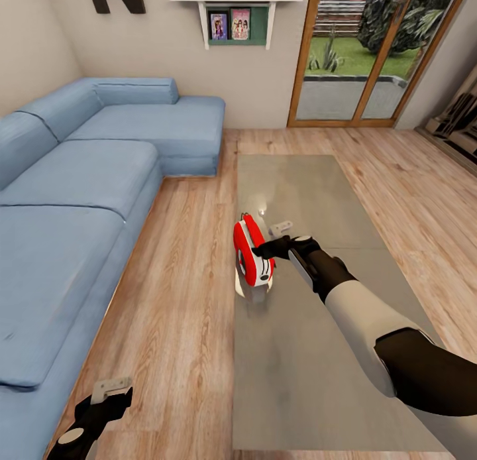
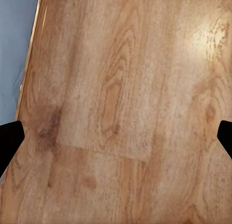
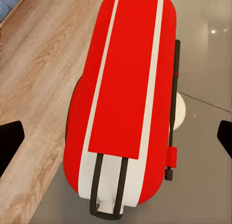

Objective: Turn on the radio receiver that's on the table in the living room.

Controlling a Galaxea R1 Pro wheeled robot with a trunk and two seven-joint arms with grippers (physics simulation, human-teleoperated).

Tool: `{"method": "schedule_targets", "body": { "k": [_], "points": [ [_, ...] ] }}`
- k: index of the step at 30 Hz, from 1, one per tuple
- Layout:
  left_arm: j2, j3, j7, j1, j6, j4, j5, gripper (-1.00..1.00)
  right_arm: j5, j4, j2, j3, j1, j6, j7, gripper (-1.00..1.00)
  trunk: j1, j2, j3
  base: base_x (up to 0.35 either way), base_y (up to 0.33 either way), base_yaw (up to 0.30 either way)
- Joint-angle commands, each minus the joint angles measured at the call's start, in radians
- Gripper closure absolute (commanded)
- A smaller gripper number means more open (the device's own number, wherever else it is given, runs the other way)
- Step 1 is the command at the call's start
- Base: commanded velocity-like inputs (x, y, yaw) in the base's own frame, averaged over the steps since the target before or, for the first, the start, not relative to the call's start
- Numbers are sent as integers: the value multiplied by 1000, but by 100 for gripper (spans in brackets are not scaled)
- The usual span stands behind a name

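Nearest, low at the robot's left side, the left claw (image 1: 106, 399) hangs over the light wood plank floor (image 1: 185, 301), its dark fingertips (image 2: 10, 139) spread wide at the edges of its wrist view and holding nothing. Further out, the right claw (image 1: 281, 246) reaches over the long grey-brown glossy table (image 1: 318, 354), its jaws likewise spread and empty, hovering right at the small bright-red rounded radio receiver with white trim (image 1: 252, 254). The radio stands upright near the table's sofa-side edge; I cannot tell whether a finger touches it. It looks like a light, rigid shell on a slick top, so a push could slide or tip it. Its thin dark top handle (image 3: 108, 192) seems the safest hold. Beyond lie the blue L-shaped sofa (image 1: 86, 175) and wood-framed glass doors (image 1: 358, 56).
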Motion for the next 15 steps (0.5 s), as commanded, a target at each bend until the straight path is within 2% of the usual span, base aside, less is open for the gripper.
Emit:
{"method": "schedule_targets", "body": {
  "k": [1,15],
  "points": [
    [0,0,0,0,0,0,0,-100,0,0,0,0,0,2,1,-100,0,0,0,0,0,0],
    [-1,0,0,0,0,0,0,-100,1,0,0,0,0,-3,1,-100,0,0,-19,0,0,0]
  ]
}}
